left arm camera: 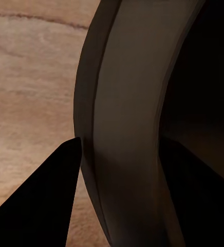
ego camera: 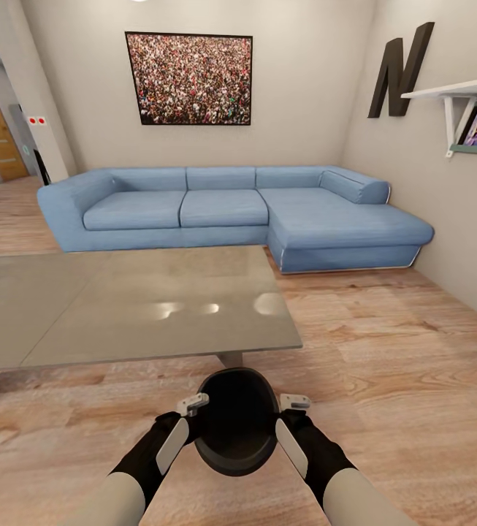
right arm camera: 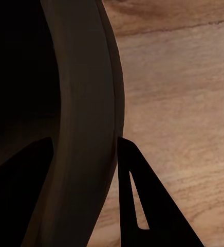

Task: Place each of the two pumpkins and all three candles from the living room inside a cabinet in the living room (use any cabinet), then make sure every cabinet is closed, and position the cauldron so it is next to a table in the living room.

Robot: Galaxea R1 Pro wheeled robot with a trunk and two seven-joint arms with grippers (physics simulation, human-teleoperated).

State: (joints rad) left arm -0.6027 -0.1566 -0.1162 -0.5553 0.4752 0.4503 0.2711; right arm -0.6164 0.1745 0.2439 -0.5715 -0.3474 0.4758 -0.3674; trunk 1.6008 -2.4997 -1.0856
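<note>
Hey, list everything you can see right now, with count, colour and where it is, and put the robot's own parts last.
Round black pot cauldron: one, black, held above the plank floor, near the table's front edge.
Glossy grey coffee table: one, grey, ahead.
Blue corner sofa: one, behind the table.
Crowd picture: one, wall above sofa.
Dark letter N: one, right wall.
White shelf: one, right wall.
Left hand: black, shut on the rim.
Right hand: black, shut on the rim.

You are in a home living room: a blue corner sofa [ego camera: 231,212] lines the far wall beneath a framed crowd photograph [ego camera: 189,78], a low grey coffee table [ego camera: 121,307] stands on light wood plank flooring [ego camera: 399,351], and a white wall shelf [ego camera: 457,91] holds framed pictures
</note>
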